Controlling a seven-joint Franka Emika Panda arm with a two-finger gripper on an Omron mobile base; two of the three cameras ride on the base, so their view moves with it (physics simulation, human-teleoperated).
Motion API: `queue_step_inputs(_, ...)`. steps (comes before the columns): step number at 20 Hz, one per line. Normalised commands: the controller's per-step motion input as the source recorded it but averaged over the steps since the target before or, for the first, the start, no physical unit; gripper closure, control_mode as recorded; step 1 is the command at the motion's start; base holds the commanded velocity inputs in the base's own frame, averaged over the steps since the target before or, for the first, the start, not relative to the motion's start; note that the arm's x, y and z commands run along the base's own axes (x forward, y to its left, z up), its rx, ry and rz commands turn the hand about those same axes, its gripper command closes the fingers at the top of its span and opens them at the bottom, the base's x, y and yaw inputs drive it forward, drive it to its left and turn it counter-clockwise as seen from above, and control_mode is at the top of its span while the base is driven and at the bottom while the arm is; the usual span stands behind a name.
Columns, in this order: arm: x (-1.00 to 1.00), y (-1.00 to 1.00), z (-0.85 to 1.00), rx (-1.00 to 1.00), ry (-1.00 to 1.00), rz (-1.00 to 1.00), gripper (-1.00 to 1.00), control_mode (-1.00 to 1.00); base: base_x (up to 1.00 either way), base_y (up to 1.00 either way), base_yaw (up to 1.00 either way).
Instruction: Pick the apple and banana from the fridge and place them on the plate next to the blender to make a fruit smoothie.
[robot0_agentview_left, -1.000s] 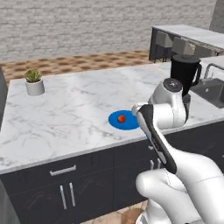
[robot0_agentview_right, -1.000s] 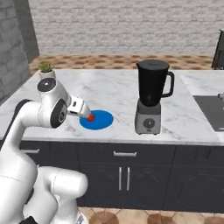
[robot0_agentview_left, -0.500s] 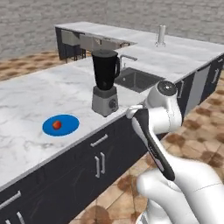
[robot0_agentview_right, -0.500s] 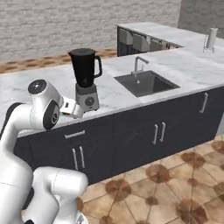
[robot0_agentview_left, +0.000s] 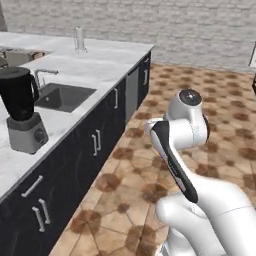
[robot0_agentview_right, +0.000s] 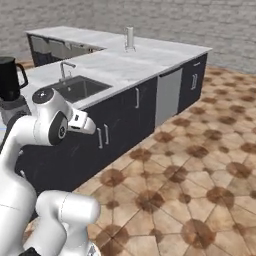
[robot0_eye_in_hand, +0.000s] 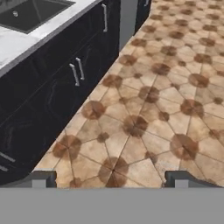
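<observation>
Blender (robot0_agentview_left: 21, 115), black jar w/ grey metallic base, on white marble counter (robot0_agentview_left: 100, 67); end effector (robot0_eye_in_hand: 109, 177) open, empty.

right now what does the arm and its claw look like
The arm is glossy white with rounded segments, a dark band running along one link and dark grey discs capping its joints. The claw has two small, blocky dark grey fingertips. No cables show, but small light markings do.

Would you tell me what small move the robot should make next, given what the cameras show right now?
Probably keep driving or turning the base to look for the fridge. The gripper is open with nothing between its fingertips, pointing at the tiled floor, with the blender and sink off to the side.
</observation>
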Motion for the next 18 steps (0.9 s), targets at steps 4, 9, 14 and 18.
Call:
queue_step_inputs(4, 0.00, 0.00, 0.00, 0.00, 0.00, 0.00, -1.00, 1.00, 0.10, -0.83, -0.64)
queue_step_inputs(9, 0.00, 0.00, 0.00, 0.00, 0.00, 0.00, -1.00, 1.00, 0.71, -0.42, -0.51)
queue_step_inputs(14, 0.00, 0.00, 0.00, 0.00, 0.00, 0.00, -1.00, 1.00, 1.00, 0.00, -0.23)
queue_step_inputs(18, 0.00, 0.00, 0.00, 0.00, 0.00, 0.00, -1.00, 1.00, 1.00, 0.01, -0.08)
